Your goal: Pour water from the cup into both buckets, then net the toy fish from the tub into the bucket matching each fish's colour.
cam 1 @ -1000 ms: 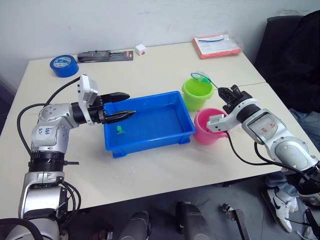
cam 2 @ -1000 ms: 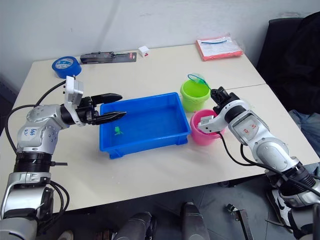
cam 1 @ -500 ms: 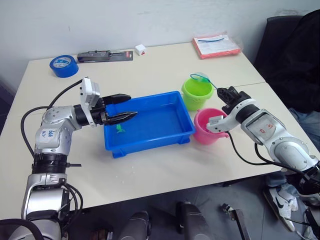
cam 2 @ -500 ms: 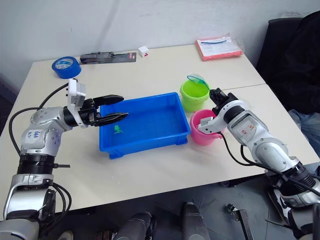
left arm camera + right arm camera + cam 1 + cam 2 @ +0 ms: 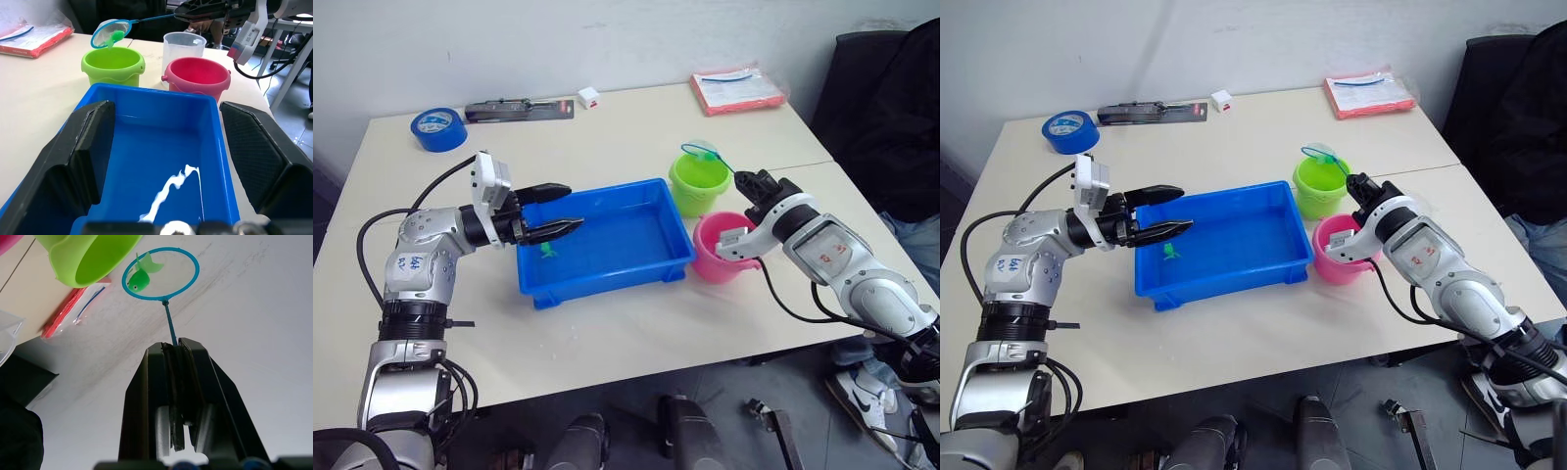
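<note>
My right claw (image 5: 177, 396), clamped on the stick, holds the blue-rimmed mesh net (image 5: 160, 274) with a small green plastic fish (image 5: 139, 279) over the lime green plastic bucket (image 5: 699, 181) ahead. Next, I judge: tip it in. My left claw (image 5: 558, 209) gapes wide over the blue rectangular tub (image 5: 671, 257).

The right gripper (image 5: 1363, 186) held the net (image 5: 1320, 155) over the lime green bucket (image 5: 1322, 187), beside the pink bucket (image 5: 1340, 249), while the left gripper (image 5: 1173, 209) hung spread above the blue tub (image 5: 1219, 243), one green fish (image 5: 1171, 253) inside.
</note>
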Tool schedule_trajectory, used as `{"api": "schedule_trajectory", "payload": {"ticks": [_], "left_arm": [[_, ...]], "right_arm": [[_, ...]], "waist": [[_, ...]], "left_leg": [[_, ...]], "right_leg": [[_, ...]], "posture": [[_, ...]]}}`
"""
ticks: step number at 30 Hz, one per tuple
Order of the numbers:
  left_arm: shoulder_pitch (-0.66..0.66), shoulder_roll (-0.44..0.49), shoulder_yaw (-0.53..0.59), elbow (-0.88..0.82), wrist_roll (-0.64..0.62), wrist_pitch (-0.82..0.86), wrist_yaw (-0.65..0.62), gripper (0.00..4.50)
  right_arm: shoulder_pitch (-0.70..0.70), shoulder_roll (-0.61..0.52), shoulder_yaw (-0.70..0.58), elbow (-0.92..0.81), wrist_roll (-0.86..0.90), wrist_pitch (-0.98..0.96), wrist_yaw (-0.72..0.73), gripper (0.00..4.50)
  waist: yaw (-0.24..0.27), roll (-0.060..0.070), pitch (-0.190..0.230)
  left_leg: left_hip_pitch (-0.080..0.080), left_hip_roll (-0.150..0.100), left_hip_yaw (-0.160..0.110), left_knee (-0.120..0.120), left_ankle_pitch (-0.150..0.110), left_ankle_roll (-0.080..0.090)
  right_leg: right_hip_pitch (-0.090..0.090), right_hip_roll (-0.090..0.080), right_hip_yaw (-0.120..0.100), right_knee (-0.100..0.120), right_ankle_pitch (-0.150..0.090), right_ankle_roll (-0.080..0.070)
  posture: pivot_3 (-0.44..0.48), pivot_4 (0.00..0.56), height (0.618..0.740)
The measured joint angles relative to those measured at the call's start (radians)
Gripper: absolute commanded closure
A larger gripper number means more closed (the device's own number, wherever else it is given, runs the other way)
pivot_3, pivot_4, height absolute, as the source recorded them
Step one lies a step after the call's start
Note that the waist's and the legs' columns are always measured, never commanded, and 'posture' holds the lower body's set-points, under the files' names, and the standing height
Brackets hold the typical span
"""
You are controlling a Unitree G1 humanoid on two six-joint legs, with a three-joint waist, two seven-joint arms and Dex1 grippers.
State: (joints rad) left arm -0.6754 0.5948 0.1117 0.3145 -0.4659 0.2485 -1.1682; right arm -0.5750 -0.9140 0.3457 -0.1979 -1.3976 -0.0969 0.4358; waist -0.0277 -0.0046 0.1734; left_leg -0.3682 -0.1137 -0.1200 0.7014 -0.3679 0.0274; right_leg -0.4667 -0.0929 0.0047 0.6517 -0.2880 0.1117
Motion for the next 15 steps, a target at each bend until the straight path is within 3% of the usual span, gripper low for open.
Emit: {"api": "schedule_trajectory", "payload": {"ticks": [9, 15], "left_arm": [[0.003, 0.000, 0.000, 0.000, 0.000, 0.000, 0.001, 0.79], [0.019, 0.023, 0.010, -0.022, -0.008, 0.025, -0.003, 0.79]], "right_arm": [[0.000, 0.014, -0.004, 0.001, 0.024, -0.007, 0.022, 3.71], [-0.100, 0.096, -0.124, -0.004, 0.391, 0.028, 0.273, 3.71]], "waist": [[0.000, 0.000, 0.000], [-0.003, 0.000, 0.000]], "left_leg": [[0.000, 0.000, 0.000, 0.000, 0.000, 0.000], [0.000, 0.001, 0.000, 0.000, 0.000, 0.000]], "right_leg": [[0.000, 0.000, 0.000, 0.000, 0.000, 0.000], [0.000, 0.000, 0.000, -0.001, 0.000, 0.000]], "posture": [[0.000, 0.150, 0.740], [0.000, 0.150, 0.740]]}}
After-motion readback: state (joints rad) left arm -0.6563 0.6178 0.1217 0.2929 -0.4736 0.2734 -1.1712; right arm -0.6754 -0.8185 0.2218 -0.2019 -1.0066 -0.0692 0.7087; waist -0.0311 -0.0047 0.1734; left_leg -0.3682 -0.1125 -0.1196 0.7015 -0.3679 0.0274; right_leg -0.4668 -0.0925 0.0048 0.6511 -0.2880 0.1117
